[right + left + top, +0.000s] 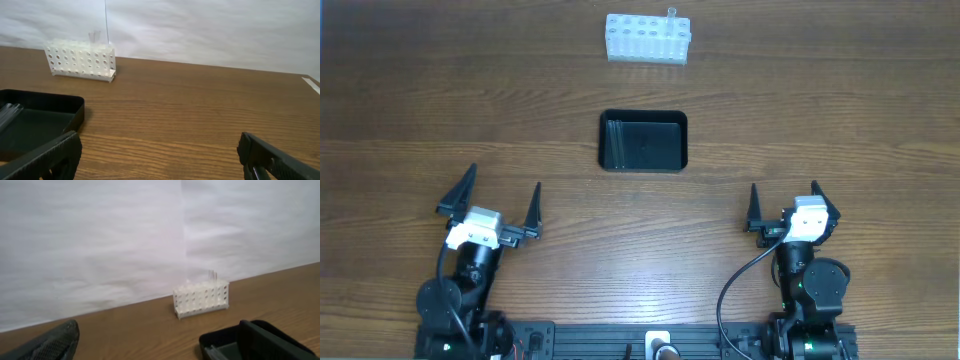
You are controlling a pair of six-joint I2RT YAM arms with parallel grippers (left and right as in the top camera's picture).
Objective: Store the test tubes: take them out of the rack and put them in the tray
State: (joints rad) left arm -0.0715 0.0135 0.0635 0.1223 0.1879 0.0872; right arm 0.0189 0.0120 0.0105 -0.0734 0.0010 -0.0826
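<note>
Left gripper (505,176), right gripper (783,185) gaped empty. Clear glass tubes (613,140) lay in black rectangular tray (643,113); single tube (672,14) stood in white perforated rack (648,40).

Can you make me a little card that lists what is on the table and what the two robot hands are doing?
Surface: brown wooden table
Rack: white plastic test tube rack, upright at the far side
Left in rack: one clear test tube, standing at the rack's right end
Tray: black rectangular plastic tray, between the rack and the arms
In tray: clear tubes lying along its left side, count unclear
Left arm: left gripper open, empty
Right arm: right gripper open, empty
</note>
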